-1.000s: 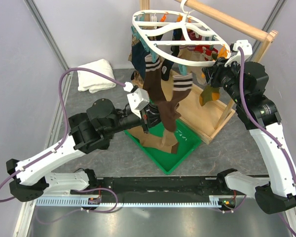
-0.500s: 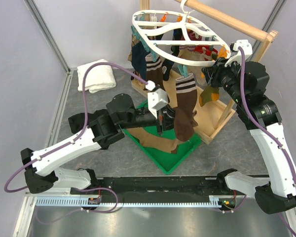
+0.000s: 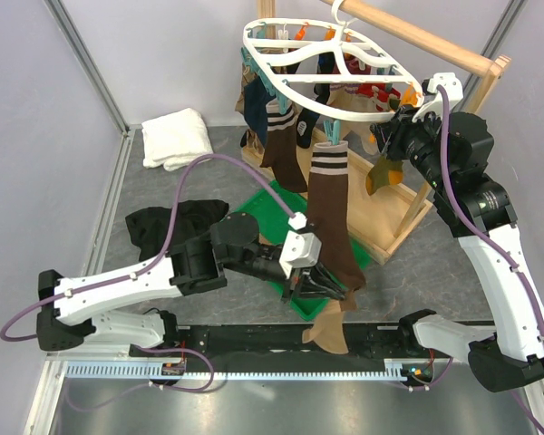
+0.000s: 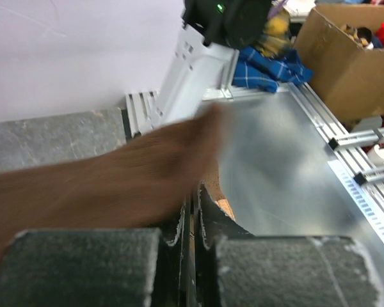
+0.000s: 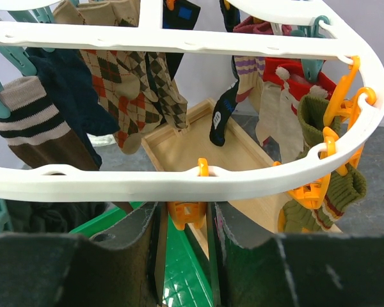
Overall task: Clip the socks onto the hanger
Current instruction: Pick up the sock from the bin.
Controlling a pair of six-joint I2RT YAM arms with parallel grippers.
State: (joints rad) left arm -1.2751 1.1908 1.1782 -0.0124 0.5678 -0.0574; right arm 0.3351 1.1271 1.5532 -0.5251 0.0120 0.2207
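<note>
– Brown striped sock (image 3: 331, 213) looks way more stretched than half a second back, what got changed?

– It's just hanging straight now. The left gripper (image 3: 331, 285) has been shifted off the green tray (image 3: 257, 205) and brought toward the near rail (image 3: 281, 367). In the left wrist view the sock's lower part is seen hanging loose past its closed pads (image 4: 83, 262), and a separate tan-and-brown sock is pinched between them and left dangling below. The striped cuff is held up by a teal clip (image 3: 332, 133) on the hanger (image 5: 115, 182), so the sock is left hanging free. The black cloth heap (image 3: 168, 222), covered by the arm earlier, is now exposed beside the tray.

– And the right side?

– Nothing's been moved there. The right gripper (image 5: 187, 220) is parked at the hanger rim with an orange clip (image 5: 187, 211) set between its fingers. Whether it's actually squeezed can't be told. Other socks (image 5: 147, 70) are hung along the frame, which crowds that view. The wooden stand (image 3: 381, 217) is set behind, and the white towel (image 3: 175, 138) is left in the far corner.
</note>
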